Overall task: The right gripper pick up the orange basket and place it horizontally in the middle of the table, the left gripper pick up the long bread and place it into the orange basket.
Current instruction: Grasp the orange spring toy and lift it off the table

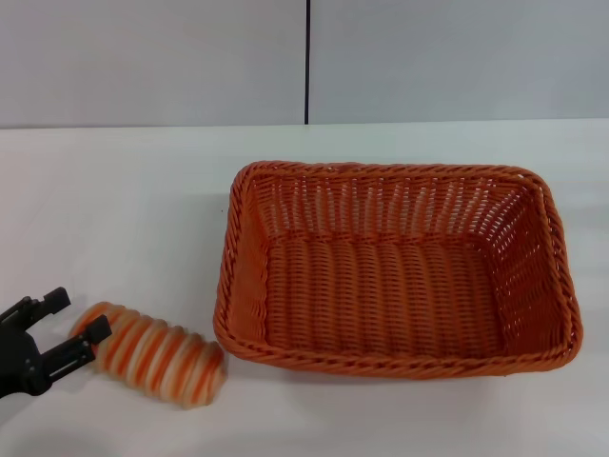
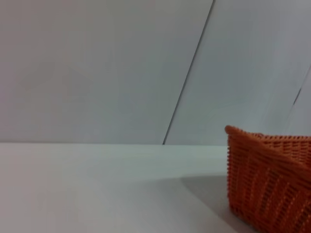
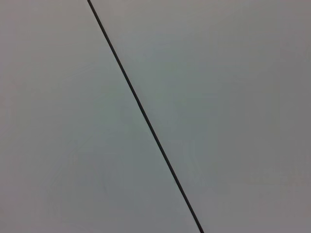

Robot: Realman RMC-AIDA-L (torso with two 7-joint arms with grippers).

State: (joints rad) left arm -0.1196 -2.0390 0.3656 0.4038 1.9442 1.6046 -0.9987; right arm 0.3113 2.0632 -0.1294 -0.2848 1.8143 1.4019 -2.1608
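Observation:
The orange basket (image 1: 400, 271) stands empty on the white table (image 1: 124, 209), its long side running left to right, right of centre. One of its corners shows in the left wrist view (image 2: 272, 184). The long bread (image 1: 152, 354), striped orange and cream, lies on the table just off the basket's front left corner. My left gripper (image 1: 74, 316) is at the bread's left end, open, with one fingertip (image 1: 95, 331) over that end and the other clear of it. The right gripper is out of view.
A grey wall with a dark vertical seam (image 1: 306, 62) rises behind the table's far edge. The right wrist view shows only that wall and seam (image 3: 146, 121). Bare tabletop stretches left of and behind the basket.

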